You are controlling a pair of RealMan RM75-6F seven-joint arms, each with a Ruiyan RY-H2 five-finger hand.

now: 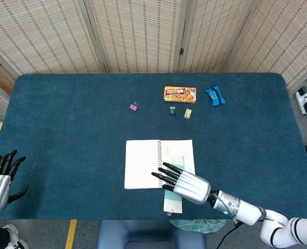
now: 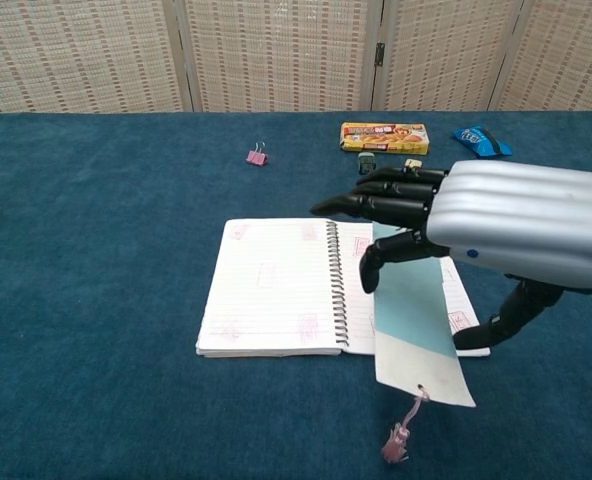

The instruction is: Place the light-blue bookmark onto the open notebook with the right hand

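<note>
Hovering over the open notebook (image 2: 276,285), the right hand (image 2: 496,225) pinches the light-blue bookmark (image 2: 416,325) between thumb and dark fingers, which reach across the spiral. Bare blue table (image 1: 65,129) lies left of the notebook. Both views show the bookmark's pale lower end overhanging the notebook's near edge, pink tassel (image 2: 396,440) dangling. Only the head view shows the left hand (image 1: 0,179), fingers spread, holding nothing, far left of the notebook.

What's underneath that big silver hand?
The right hand holds a light-blue bookmark over the notebook's right page. Part of that page is hidden by them.
</note>
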